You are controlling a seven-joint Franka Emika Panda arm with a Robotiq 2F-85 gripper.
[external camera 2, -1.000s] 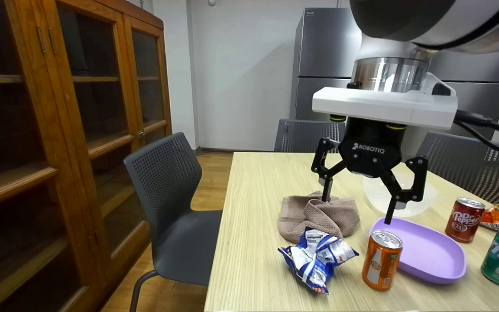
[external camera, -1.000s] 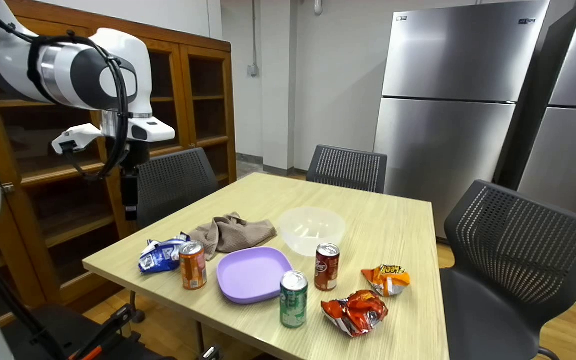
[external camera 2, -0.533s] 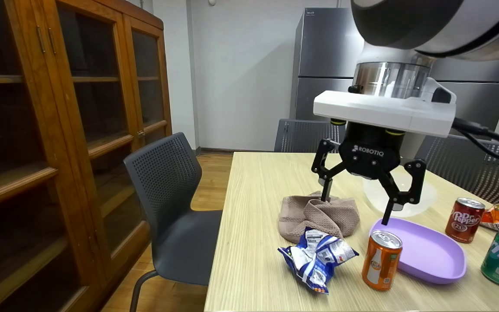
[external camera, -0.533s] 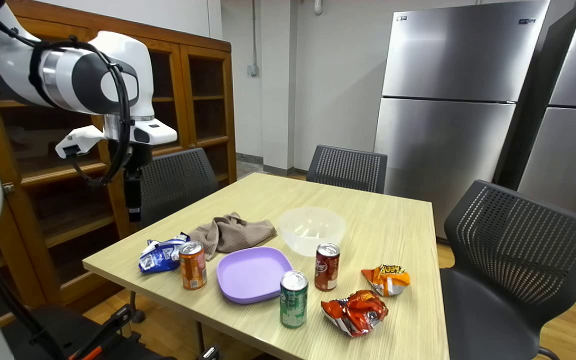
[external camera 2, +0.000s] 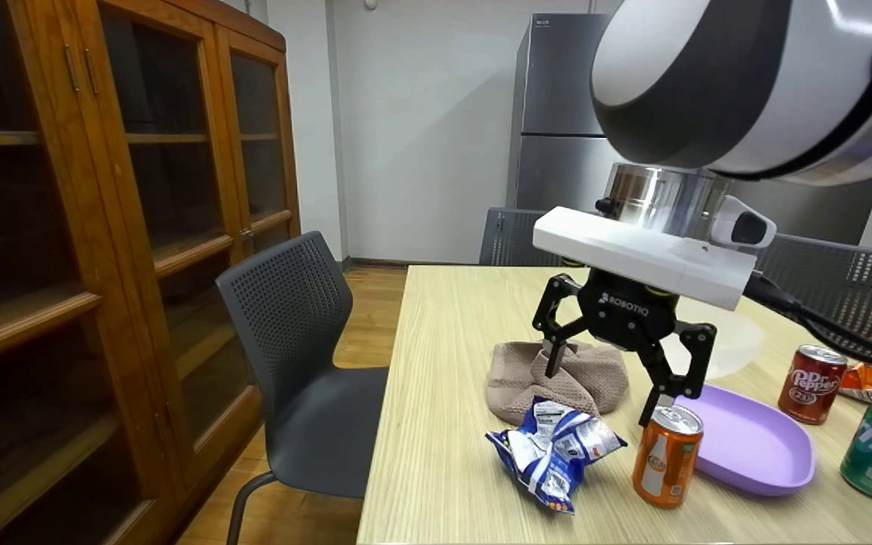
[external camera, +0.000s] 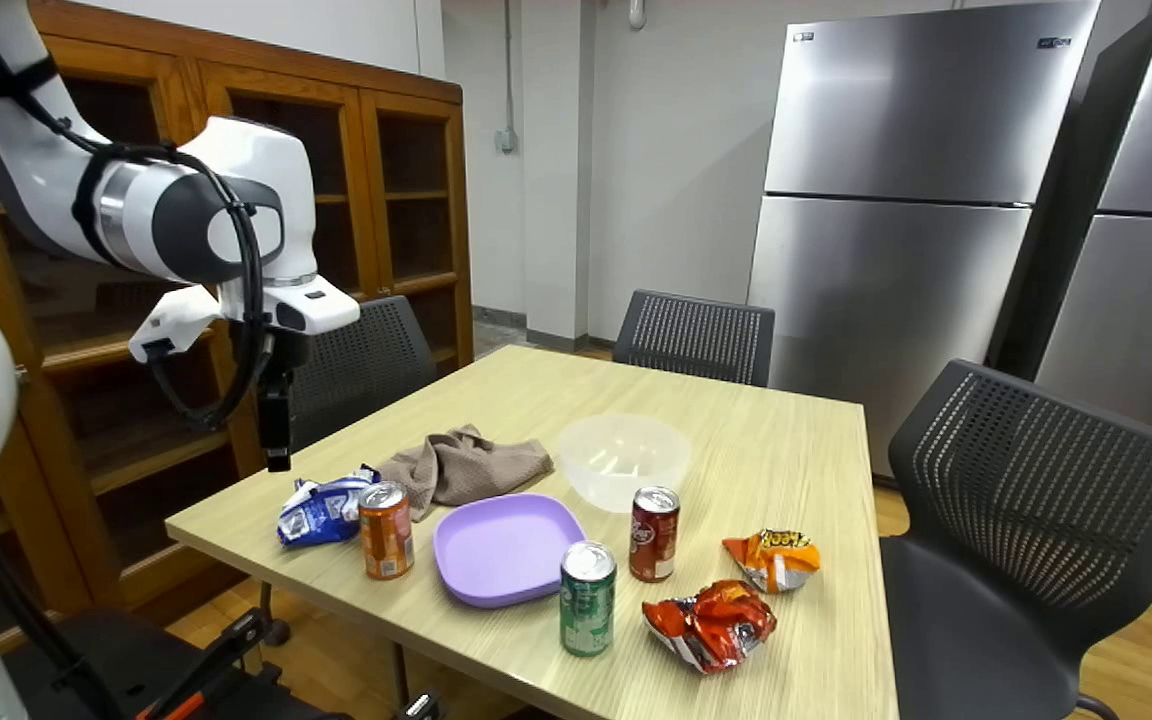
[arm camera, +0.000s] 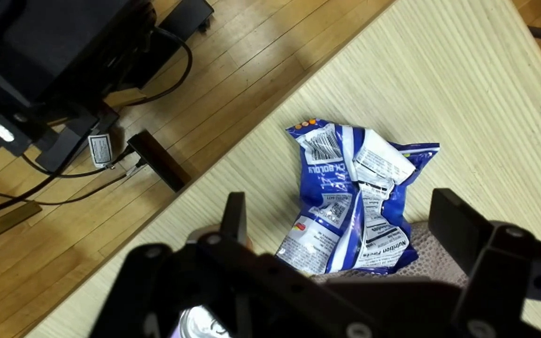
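Observation:
My gripper hangs tilted above the table with its fingers spread wide and nothing between them. Below the gap lies a crumpled blue and white snack bag, seen between the fingertips in the wrist view and apart from them. An orange can stands upright beside the bag; in an exterior view one fingertip overlaps its lid, and contact cannot be told. In the wrist view a finger hides most of this can. A brown cloth lies bunched behind the bag. In an exterior view the gripper shows from the side.
A purple plate, a translucent bowl, a dark red can and a green can stand on the table. Red and orange snack bags lie beyond. Chairs surround it; a wooden cabinet stands alongside.
The gripper has come down toward the blue bag and tilted, with the arm lowering behind it. Its fingers have stayed spread. The things on the table have not moved.

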